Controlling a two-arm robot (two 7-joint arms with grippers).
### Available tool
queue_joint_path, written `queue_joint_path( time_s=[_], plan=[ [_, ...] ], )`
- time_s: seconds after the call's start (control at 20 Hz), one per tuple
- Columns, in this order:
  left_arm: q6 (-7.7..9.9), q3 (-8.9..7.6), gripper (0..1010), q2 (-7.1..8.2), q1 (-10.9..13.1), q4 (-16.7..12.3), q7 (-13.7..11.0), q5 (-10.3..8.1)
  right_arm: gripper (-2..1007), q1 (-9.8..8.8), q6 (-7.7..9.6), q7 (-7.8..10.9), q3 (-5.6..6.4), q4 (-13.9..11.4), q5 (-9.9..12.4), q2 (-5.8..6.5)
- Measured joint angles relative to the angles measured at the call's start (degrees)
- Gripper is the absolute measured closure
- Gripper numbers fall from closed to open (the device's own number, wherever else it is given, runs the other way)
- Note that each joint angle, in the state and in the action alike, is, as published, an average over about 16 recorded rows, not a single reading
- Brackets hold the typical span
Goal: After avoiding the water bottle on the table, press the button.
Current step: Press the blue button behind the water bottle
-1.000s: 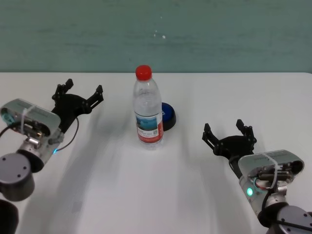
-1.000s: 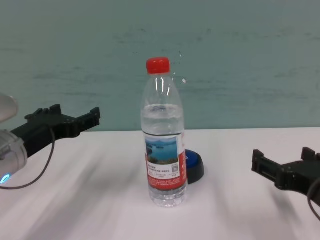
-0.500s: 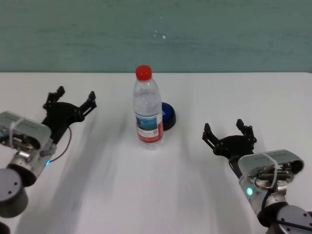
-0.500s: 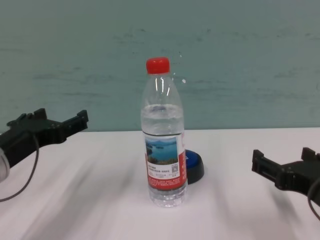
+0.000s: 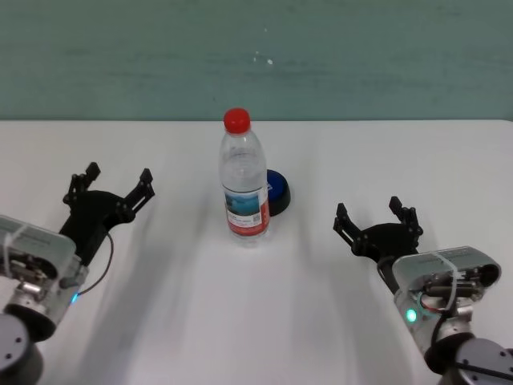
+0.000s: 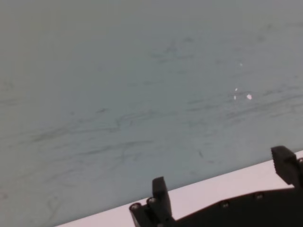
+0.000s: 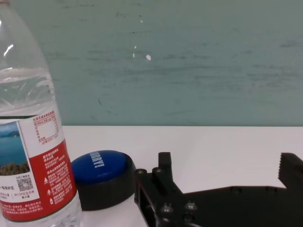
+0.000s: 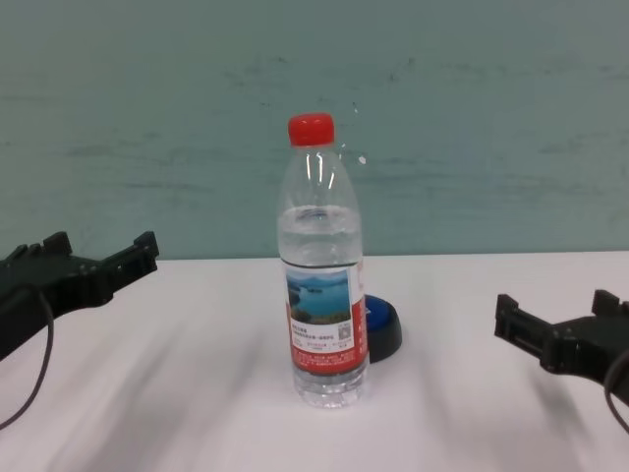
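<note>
The water bottle (image 5: pixel 244 189) stands upright mid-table, clear with a red cap; it also shows in the chest view (image 8: pixel 322 275) and the right wrist view (image 7: pixel 33 132). The blue button (image 5: pixel 276 191) sits right behind it, half hidden, and shows in the chest view (image 8: pixel 381 324) and the right wrist view (image 7: pixel 100 177). My left gripper (image 5: pixel 109 184) is open and empty, well left of the bottle; it shows in the chest view (image 8: pixel 90 258) and the left wrist view (image 6: pixel 222 189). My right gripper (image 5: pixel 377 216) is open and empty, right of the bottle and nearer to me.
The white table (image 5: pixel 240 321) spreads wide around the bottle. A teal wall (image 5: pixel 256 56) runs behind its far edge.
My left gripper has drawn back toward me and to the left, away from the bottle. The right arm, bottle and button have not moved.
</note>
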Motion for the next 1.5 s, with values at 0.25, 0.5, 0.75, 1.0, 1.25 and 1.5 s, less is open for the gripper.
queue_joint_path(
  time_s=[0.25,0.5,0.75,1.0,1.25,1.5],
  plan=[
    [0.02,-0.45,0,-0.46,3.01,-3.01,0.23,-0.22,1,0.00,0.00,0.00,0.00,0.00,0.00,0.00],
    [-0.13,-0.34,0,-0.86,5.12,-5.11,0.12,-0.32,1,0.00,0.00,0.00,0.00,0.00,0.00,0.00],
    [-0.33,0.21,0,-1.19,6.48,-6.38,-0.25,-0.49,1,0.00,0.00,0.00,0.00,0.00,0.00,0.00],
    [-0.45,0.96,0,-1.37,7.47,-7.32,-0.65,-0.65,1,0.00,0.00,0.00,0.00,0.00,0.00,0.00],
    [-0.45,1.71,0,-1.46,8.26,-8.12,-0.96,-0.85,1,0.00,0.00,0.00,0.00,0.00,0.00,0.00],
    [-0.33,2.33,0,-1.46,8.93,-8.79,-1.19,-1.09,1,0.00,0.00,0.00,0.00,0.00,0.00,0.00]
  ],
)
